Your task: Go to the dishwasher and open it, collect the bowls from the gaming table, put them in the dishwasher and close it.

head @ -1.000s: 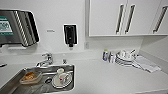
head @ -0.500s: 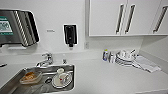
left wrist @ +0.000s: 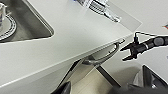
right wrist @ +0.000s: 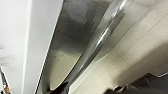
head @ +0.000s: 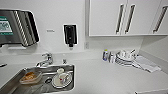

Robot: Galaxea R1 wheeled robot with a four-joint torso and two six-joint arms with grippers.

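The dishwasher (left wrist: 82, 71) sits under the white counter, with a brushed steel front and a curved bar handle (left wrist: 105, 55). A dark gap shows between its top edge and the counter. My right gripper (left wrist: 123, 54) reaches in from the side, its two dark fingers spread open just off the handle's end and touching nothing. Up close, the steel front (right wrist: 67, 45) and the shiny handle (right wrist: 100, 42) run diagonally. Dark parts of my left gripper (left wrist: 62, 88) lie near the door's lower side. The gaming table and the bowls are out of view.
A steel sink (head: 15, 83) holds a plate with a cup (head: 61, 78) and a food container (head: 30, 77). Stacked plates (head: 125, 58) and a cloth (head: 146, 65) lie at the counter's back right. White wall cabinets (head: 107, 17) hang above.
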